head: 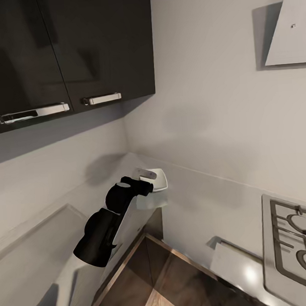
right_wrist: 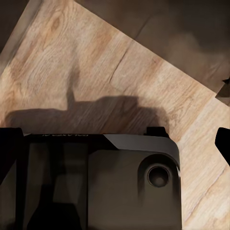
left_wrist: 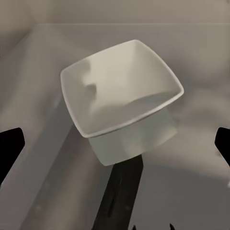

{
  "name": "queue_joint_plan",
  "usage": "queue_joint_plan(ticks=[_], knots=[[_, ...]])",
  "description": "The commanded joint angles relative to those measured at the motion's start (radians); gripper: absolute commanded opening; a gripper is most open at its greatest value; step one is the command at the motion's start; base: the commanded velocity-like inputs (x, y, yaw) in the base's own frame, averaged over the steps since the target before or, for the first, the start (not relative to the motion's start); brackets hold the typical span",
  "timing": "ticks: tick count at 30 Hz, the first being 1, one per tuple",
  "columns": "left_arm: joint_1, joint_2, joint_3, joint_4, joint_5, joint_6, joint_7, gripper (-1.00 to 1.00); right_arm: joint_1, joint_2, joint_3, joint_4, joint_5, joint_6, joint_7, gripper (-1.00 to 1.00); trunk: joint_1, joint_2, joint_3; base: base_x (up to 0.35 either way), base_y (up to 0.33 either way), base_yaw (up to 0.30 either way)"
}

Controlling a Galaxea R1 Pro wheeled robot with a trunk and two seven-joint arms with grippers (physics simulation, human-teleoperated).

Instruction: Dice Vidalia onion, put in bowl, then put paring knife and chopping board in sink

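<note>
bowl [head: 158,180] on worktop [head: 212,199] near its inner corner, at front edge; hob [head: 296,247] at worktop's right end; wall cabinets [head: 62,54] above left.

A white bowl [left_wrist: 120,88] sits on the shiny grey counter [left_wrist: 43,163]. The bowl is square with round corners and looks empty. Its reflection shows in the counter just under it. The left pincer's two black fingertips [left_wrist: 9,148] are spread wide apart, one at each side.
</note>
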Motion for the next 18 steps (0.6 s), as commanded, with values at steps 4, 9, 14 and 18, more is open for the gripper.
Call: queue_joint_plan(ticks=[4,9,14,18], knots=[[-0.001,0.000,-0.001,-0.001,0.008,0.003,0.009,1.00,-0.001,0.000,0.007,0.002,-0.011,-0.004,0.004,1.00,0.001,-0.002,-0.002,0.022,0.000,0.000],[-0.001,0.000,0.002,-0.006,0.007,0.003,0.009,1.00,-0.001,0.000,0.007,0.002,-0.011,-0.004,0.004,1.00,0.001,-0.002,-0.002,0.004,0.000,0.000],[-0.001,-0.001,0.006,-0.020,0.005,0.002,0.009,1.00,-0.001,0.000,0.007,0.002,-0.011,-0.004,0.004,1.00,0.001,-0.002,-0.002,0.000,0.000,0.000],[-0.001,-0.001,0.015,-0.041,0.005,0.000,0.010,1.00,-0.001,0.000,0.007,0.002,-0.011,-0.004,0.004,1.00,0.001,-0.002,-0.002,0.000,0.000,0.000]])
